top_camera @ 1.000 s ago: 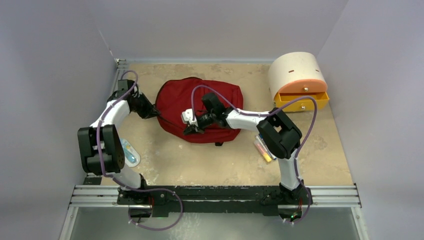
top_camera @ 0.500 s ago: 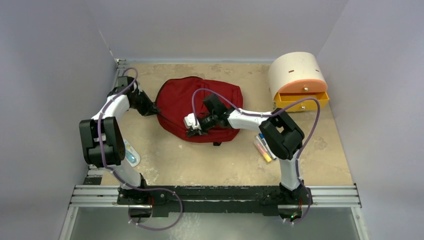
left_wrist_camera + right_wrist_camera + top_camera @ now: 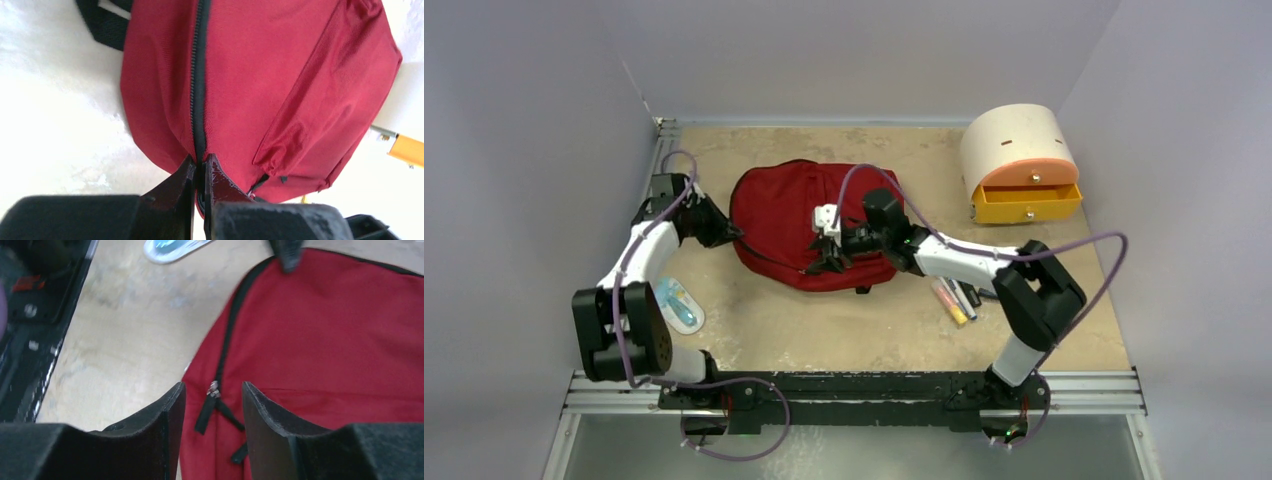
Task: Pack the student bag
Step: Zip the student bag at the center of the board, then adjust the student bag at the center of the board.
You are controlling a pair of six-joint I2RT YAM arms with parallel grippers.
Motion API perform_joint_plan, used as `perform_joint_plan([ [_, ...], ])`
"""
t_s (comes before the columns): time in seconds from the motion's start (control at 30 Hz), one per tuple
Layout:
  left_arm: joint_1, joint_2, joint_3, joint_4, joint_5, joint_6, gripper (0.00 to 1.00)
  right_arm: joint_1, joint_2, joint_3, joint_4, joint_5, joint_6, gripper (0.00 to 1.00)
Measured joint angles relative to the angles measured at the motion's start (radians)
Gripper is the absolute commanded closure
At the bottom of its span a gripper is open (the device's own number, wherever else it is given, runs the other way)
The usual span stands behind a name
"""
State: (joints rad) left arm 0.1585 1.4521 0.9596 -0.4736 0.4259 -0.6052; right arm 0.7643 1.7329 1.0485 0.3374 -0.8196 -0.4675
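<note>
Lying mid-way across the table, the student bag is pinched at its left end, on the zipper seam, by the closed left gripper. The right gripper is held open directly over the zipper pull, and the zip line is seen running from there toward the left gripper.

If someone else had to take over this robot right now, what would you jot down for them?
Left end effector: shut, pinching the student bag at its zipper seam.
Right end effector: open, poised over a zipper pull, not gripping.
Bag lies mid-table, zipper looking closed; pens and a blue-white packet lie outside it on the table.
Done: nothing visibly packed.
Left: unzip, load, close.
</note>
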Motion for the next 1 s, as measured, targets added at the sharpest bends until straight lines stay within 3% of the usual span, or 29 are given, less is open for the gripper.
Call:
perform_joint_plan([
  [0.13, -0.067, -0.097, -0.062, -0.014, -0.02, -0.005, 1.0, -0.008, -0.135, -0.114, 0.191, 0.193, 0.292, 0.5],
  [0.23, -0.161, -0.159, -0.099, -0.021, -0.043, -0.024, 0.99, -0.008, -0.21, -0.144, 0.23, 0.346, 0.468, 0.48],
  [0.27, -0.195, -0.187, -0.119, -0.022, -0.048, -0.035, 0.96, -0.008, -0.233, -0.146, 0.23, 0.399, 0.517, 0.48],
  [0.4, -0.232, -0.288, -0.181, -0.08, -0.08, -0.064, 0.64, -0.008, -0.336, -0.189, 0.21, 0.587, 0.64, 0.48],
  [0.5, -0.232, -0.337, -0.185, -0.124, -0.139, -0.072, 0.54, -0.009, -0.4, -0.217, 0.143, 0.682, 0.661, 0.48],
  [0.73, -0.231, -0.304, -0.105, -0.162, -0.209, -0.074, 0.53, -0.013, -0.45, -0.219, -0.086, 0.75, 0.58, 0.42],
  [1.0, -0.231, -0.22, -0.073, -0.143, -0.203, -0.083, 0.5, -0.013, -0.257, -0.107, -0.32, 0.676, 0.441, 0.34],
])
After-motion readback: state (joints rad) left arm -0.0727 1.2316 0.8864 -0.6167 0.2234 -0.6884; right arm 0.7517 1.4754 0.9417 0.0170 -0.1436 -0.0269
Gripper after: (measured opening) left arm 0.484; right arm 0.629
